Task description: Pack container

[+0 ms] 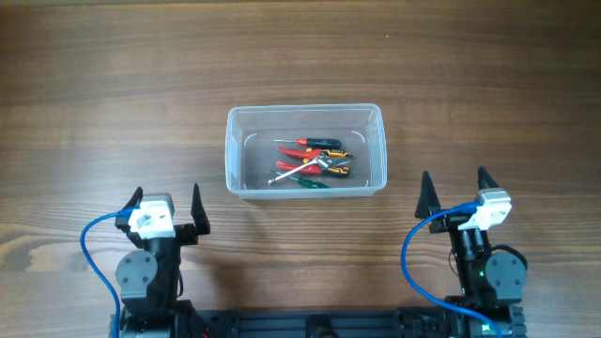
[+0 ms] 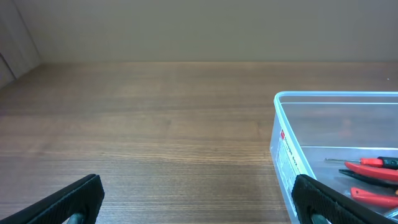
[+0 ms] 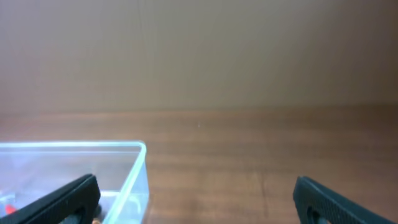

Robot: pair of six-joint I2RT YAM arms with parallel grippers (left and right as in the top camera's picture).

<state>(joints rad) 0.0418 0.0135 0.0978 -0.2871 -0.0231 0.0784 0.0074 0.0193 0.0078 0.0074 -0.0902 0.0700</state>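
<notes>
Both arms are folded low at the near edge of the wooden table (image 1: 94, 94), each with its wrist pointing forward across the tabletop. The left gripper (image 1: 167, 194) has its jaws spread wide with nothing between them. In its own wrist view the two dark fingers (image 2: 74, 200) sit at the bottom corners with bare wood between them. The right gripper (image 1: 454, 188) is spread just as wide and also carries nothing, its fingers (image 3: 339, 202) framing bare tabletop. A blue cable (image 1: 94, 235) loops beside each arm.

The container (image 1: 305, 109) stands upright on the table, ahead of both grippers and between them, touching neither. From the left gripper (image 2: 199, 206) it lies forward and to the right, its near corner (image 2: 283, 149) just past the right finger. From the right gripper (image 3: 196, 206) it lies forward and to the left, its corner (image 3: 134, 174) beside the left finger. Inside it lies a small heap of red- and green-handled hand tools (image 1: 313, 161), crossing one another on the bottom
</notes>
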